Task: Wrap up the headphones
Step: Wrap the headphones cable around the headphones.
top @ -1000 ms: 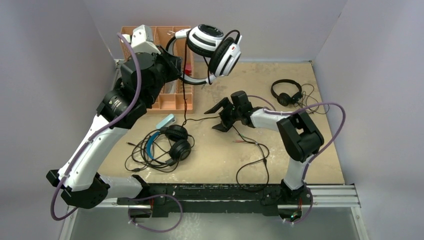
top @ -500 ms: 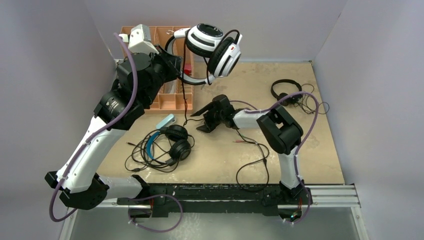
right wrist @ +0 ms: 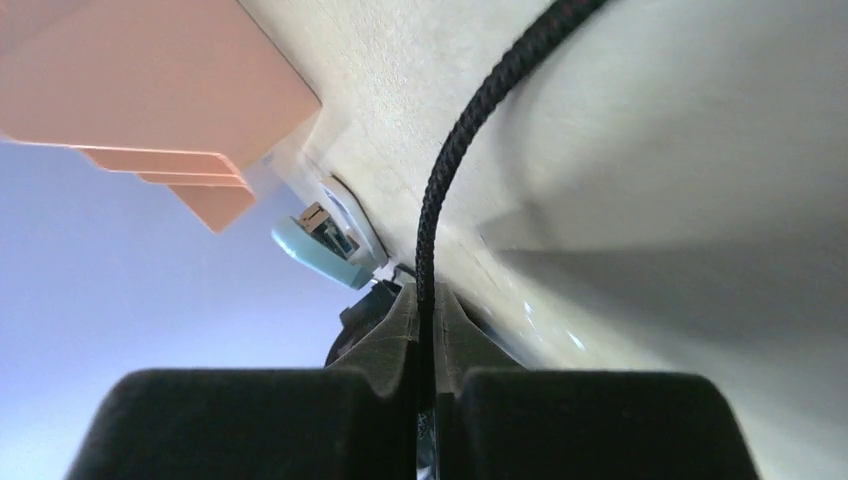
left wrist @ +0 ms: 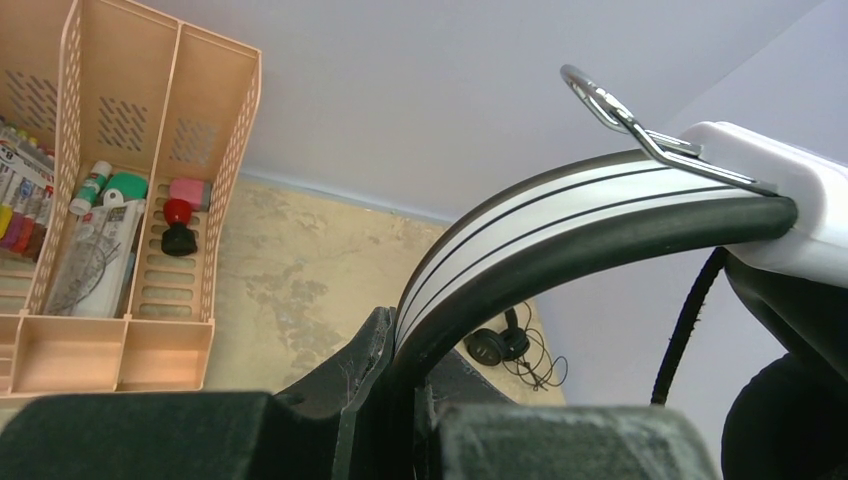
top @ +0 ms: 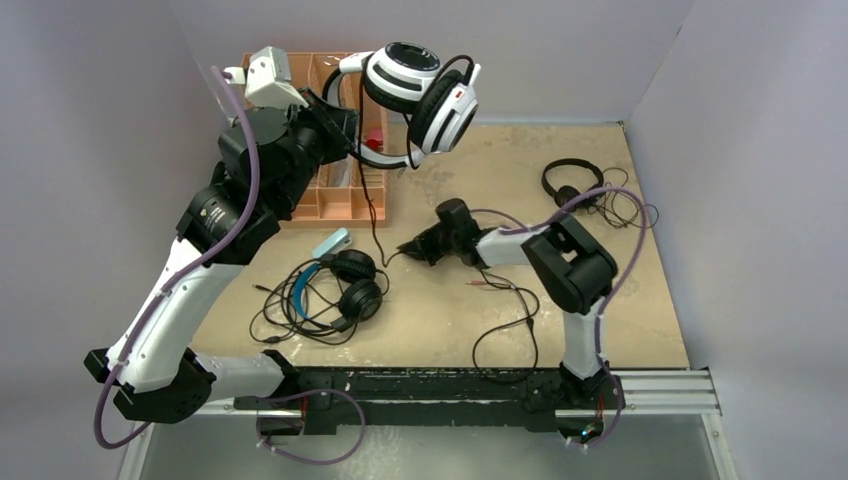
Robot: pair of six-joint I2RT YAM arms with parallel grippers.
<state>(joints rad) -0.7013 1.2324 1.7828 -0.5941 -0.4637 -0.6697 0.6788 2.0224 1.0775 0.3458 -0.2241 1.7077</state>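
Three corded headsets were noted on or above the table (top: 620, 300). Nearest the arm bases, the blue-banded headset (top: 340, 283) lay flat and untouched amid loose coils of its own thin cord. Just beyond it, the right gripper (right wrist: 425, 330) was found pinched shut on the braided black cable (right wrist: 470, 120) of the white-and-black headset (top: 420, 85), the cord being trapped between the pads close to the table surface. Further back, and raised clear of the table, that headset was held by the left gripper (left wrist: 400, 375), its fingers clamped on the headband (left wrist: 560, 210) near its middle. The slim black headset (top: 573, 185) was recorded at the far right, with its cord tangled beside it. The raised headset was judged rigid and bulky, with earcups liable to swing, and the headband was considered the sound hold. The cable was judged limp, light and prone to slipping or snagging, so a firm pinch along its free length was thought advisable for winding.
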